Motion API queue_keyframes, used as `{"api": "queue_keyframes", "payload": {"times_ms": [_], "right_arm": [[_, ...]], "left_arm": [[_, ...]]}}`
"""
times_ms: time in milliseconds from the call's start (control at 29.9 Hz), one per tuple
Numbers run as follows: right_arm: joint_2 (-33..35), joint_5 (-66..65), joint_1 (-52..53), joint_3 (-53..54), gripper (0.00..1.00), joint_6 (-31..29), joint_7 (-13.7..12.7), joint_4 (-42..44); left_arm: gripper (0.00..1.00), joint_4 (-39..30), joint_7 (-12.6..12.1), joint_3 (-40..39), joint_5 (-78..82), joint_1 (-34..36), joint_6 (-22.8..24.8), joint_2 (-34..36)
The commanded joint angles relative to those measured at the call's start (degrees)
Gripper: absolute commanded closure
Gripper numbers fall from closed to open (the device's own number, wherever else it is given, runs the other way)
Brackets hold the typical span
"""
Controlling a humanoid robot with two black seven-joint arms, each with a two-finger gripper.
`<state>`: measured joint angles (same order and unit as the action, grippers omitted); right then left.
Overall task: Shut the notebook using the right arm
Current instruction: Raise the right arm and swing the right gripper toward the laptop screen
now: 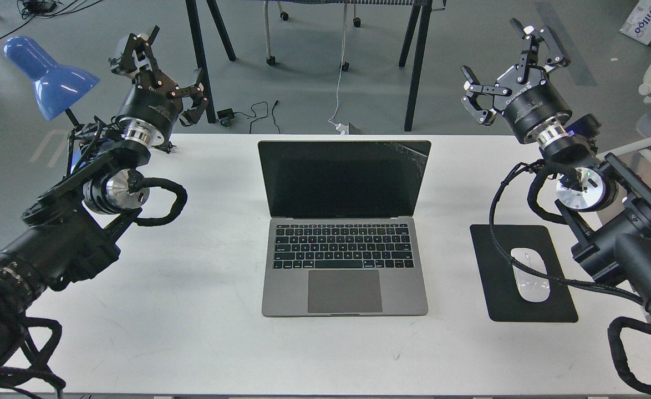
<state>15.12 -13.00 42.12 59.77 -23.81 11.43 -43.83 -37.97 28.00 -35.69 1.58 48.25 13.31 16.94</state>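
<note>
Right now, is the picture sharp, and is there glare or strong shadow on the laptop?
Head view: sharp throughout; lighting soft and even. The open space-grey metal laptop has a black screen with only faint marks near its upper right corner, no strong glare. Shadows on the white table are pale and diffuse.

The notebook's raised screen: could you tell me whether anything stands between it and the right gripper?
Nothing visible does. The right gripper hovers open beyond the table's far right edge, and only bare white table lies between it and the notebook. The mousepad and mouse sit nearer the camera, off that path.
</note>
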Motion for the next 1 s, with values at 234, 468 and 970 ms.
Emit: {"api": "queue_keyframes", "payload": {"times_ms": [234,468,970], "right_arm": [[-0.17,-0.09,-0.02,-0.18,0.0,0.43,-0.1,-0.03],[-0.79,-0.44,5.15,-3.95,0.0,6.66,-0.71,0.67],[-11.68,-0.36,22.12,-23.03,0.0,15.81,-2.47,18.58]], "left_arm": [[0.0,0.01,0.0,0.1,0.0,0.09,-0.48,-0.15],[0.0,0.01,0.0,0.01,0.0,0.0,-0.04,0.02],[0.0,0.01,0.0,-0.17,0.0,0.0,0.05,0.02]]}}
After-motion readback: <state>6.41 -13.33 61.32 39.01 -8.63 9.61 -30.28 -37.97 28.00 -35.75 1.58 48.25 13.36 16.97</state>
